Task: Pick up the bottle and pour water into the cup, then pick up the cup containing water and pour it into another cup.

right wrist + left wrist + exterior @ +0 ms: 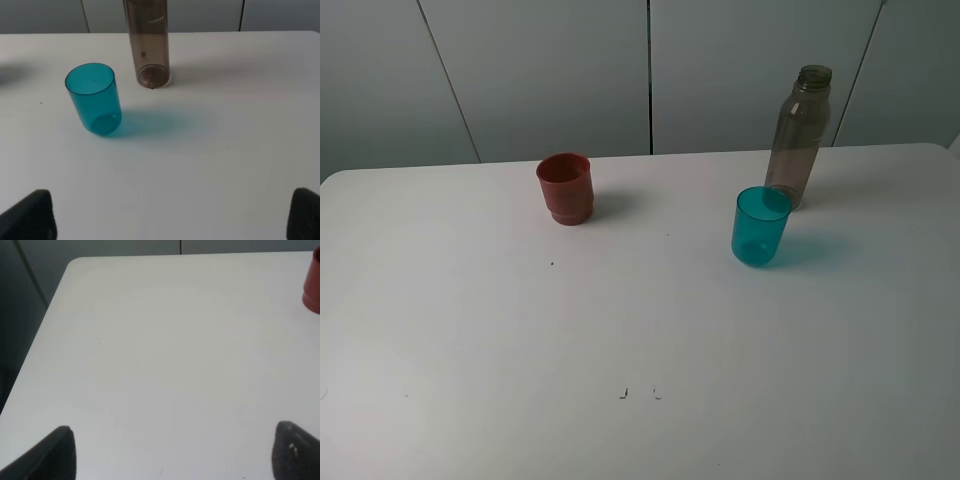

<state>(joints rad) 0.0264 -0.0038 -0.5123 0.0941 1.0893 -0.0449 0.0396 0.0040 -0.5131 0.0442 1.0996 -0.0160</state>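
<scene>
Teal cup [759, 227] upright | bottle [798, 137] just behind | red cup [565, 188] apart

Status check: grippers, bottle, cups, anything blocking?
Left gripper and right gripper open, empty. Bottle upright, uncapped, just behind teal cup; red cup apart, left. Nothing in the way.

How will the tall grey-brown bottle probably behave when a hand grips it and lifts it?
The bottle is tall and slim on a small base, so a sideways push near the top may tip it. Its smooth plastic wall looks somewhat slippery. No cap shows on the open neck, so tilting could spill whatever is inside.
</scene>
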